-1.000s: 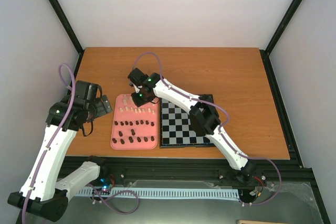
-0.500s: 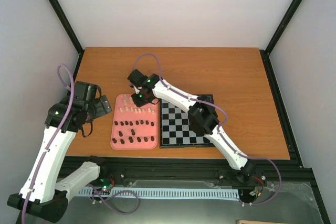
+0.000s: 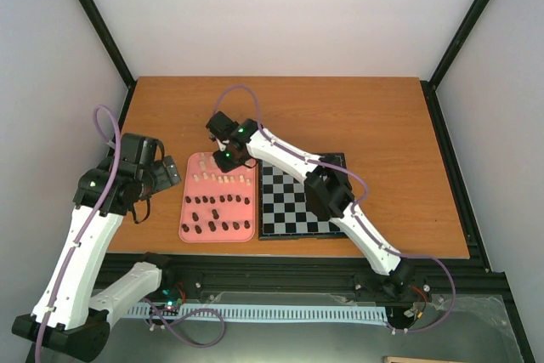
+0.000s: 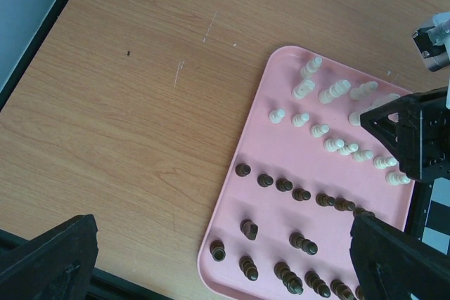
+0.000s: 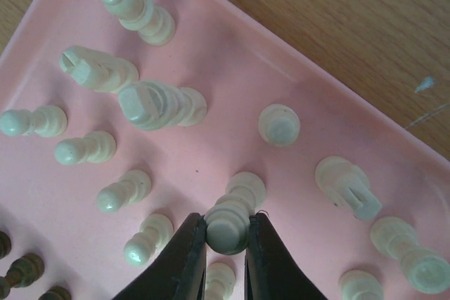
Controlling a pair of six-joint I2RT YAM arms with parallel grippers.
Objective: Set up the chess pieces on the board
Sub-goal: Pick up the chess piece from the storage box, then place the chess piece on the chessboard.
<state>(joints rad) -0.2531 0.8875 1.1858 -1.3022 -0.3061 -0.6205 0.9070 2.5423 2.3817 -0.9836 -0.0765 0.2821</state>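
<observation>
A pink tray (image 3: 189, 201) holds cream chess pieces (image 3: 223, 179) at its far end and dark brown pieces (image 3: 219, 215) nearer me. The black and grey board (image 3: 297, 200) lies right of the tray with no pieces showing on it. My right gripper (image 3: 226, 159) reaches over the tray's far end; in the right wrist view its fingers (image 5: 191, 247) are shut on the head of a cream piece (image 5: 232, 217) whose base rests on the tray (image 5: 211, 54). My left gripper (image 3: 170, 173) hangs open and empty left of the tray; its wrist view shows the tray (image 4: 242, 237) and both sets.
Several cream pieces (image 5: 151, 103) stand or lie close round the held one. The right arm's forearm (image 3: 293, 159) crosses above the board's far left corner. Black frame posts (image 3: 98, 27) border the wooden table (image 3: 357, 116).
The left arm has not moved. The right gripper stays over the tray's far end with little visible movement.
</observation>
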